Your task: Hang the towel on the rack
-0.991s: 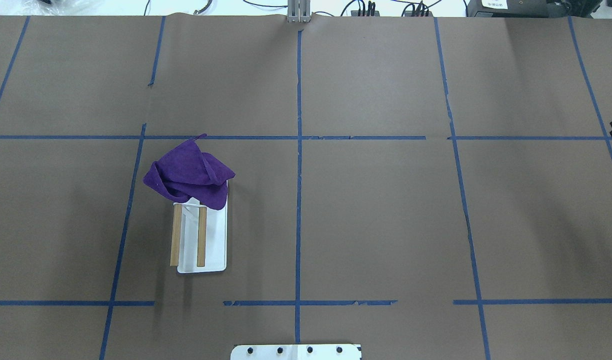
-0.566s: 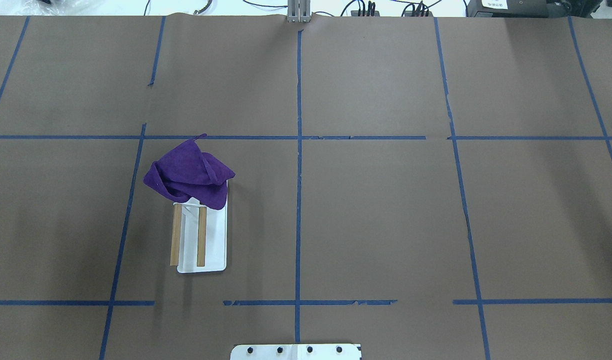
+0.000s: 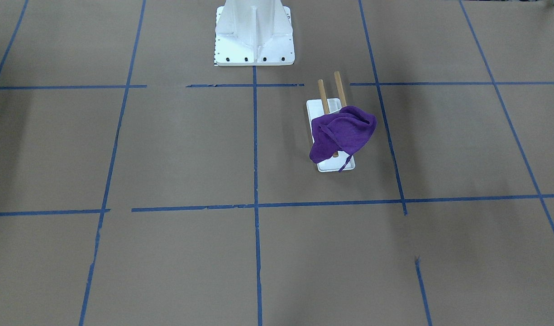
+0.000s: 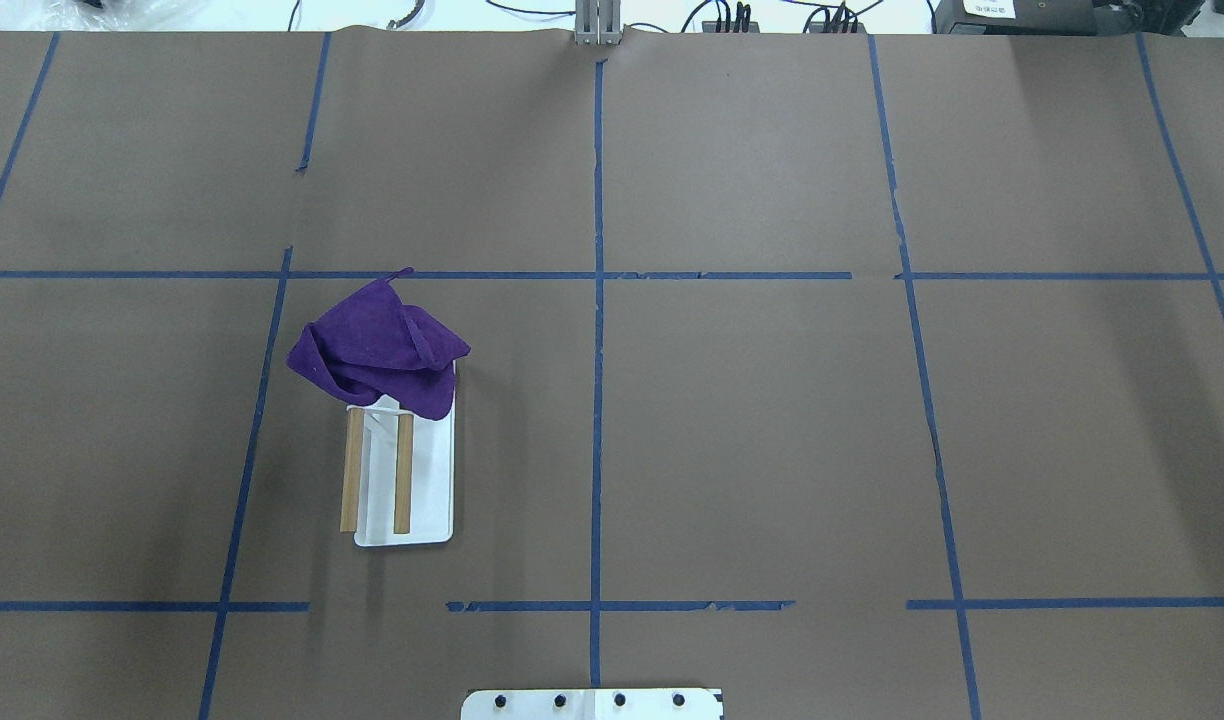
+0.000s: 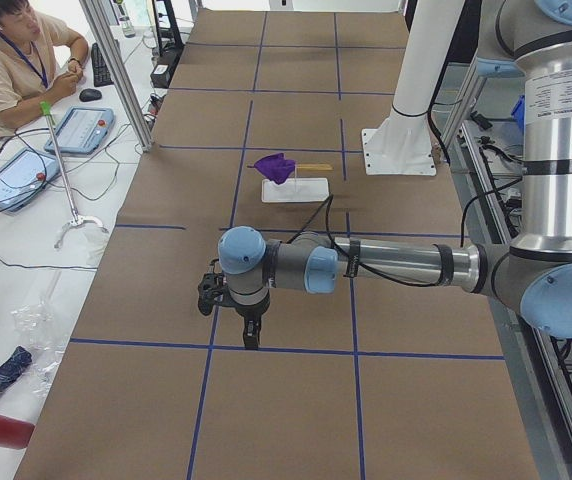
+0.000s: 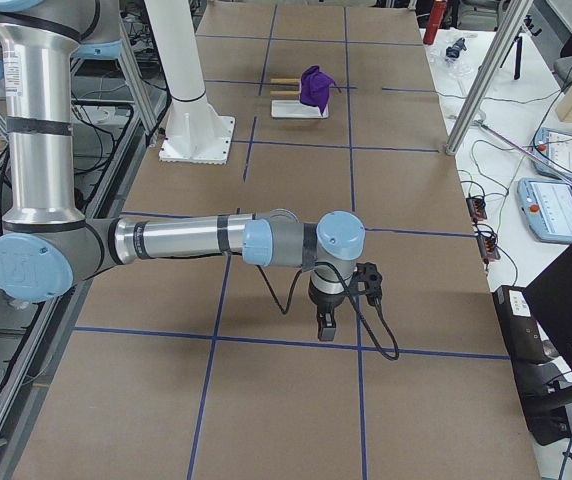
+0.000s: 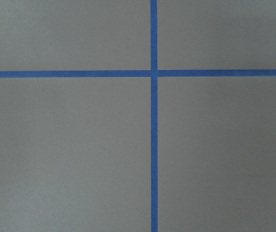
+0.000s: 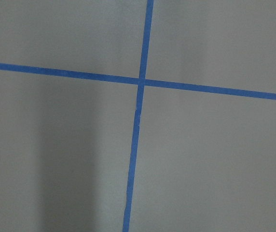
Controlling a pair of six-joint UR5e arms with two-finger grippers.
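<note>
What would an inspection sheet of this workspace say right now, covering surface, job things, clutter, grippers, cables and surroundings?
Surface: table covered in brown paper with a blue tape grid.
Job's things: towel bunched over one end of the rack, its two bars mostly bare.
Clutter: nothing seen.
Grippers: left gripper and right gripper point down above the table, far from the rack; open or shut cannot be told.
Cables: cables beyond the far table edge.
Surroundings: person seated at a side desk; white pedestal.
</note>
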